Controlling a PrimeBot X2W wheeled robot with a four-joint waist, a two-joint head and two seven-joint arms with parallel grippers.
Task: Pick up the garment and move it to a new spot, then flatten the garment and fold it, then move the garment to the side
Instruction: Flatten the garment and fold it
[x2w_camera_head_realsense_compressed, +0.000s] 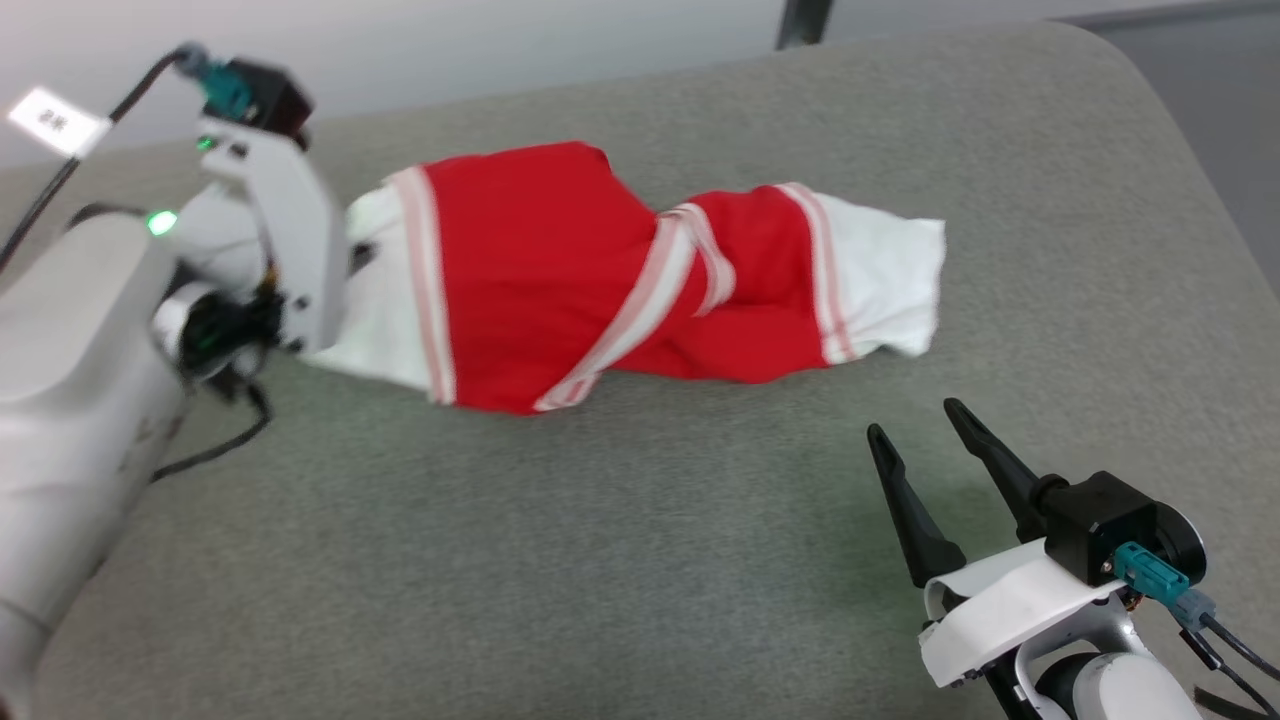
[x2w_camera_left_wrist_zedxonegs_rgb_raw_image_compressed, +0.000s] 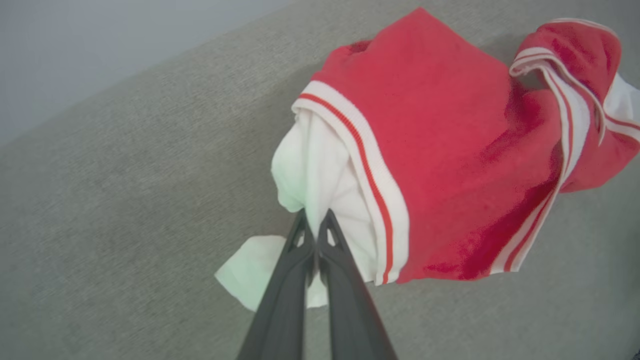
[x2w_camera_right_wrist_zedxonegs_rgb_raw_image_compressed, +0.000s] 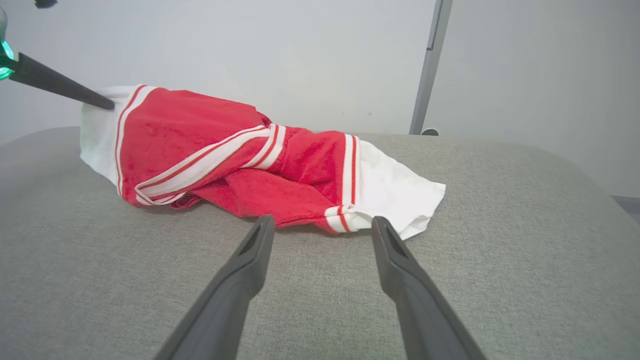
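Though half-hidden — left claw (x2w_camera_left_wrist_zedxonegs_rgb_raw_image_compressed: 316, 216) on garment (x2w_camera_left_wrist_zedxonegs_rgb_raw_image_compressed: 440, 150)

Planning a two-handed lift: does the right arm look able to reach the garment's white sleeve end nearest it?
Probably yes: the right gripper is open, pointing toward that sleeve end of the garment, with bare cushion between them.

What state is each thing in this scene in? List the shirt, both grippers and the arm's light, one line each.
shirt: crumpled and twisted, lying on the grey padded surface, not flattened or folded.
left gripper: shut, pinching the shirt's white sleeve end.
right gripper: open, holding nothing, short of the shirt.
light on the left arm: lit green.
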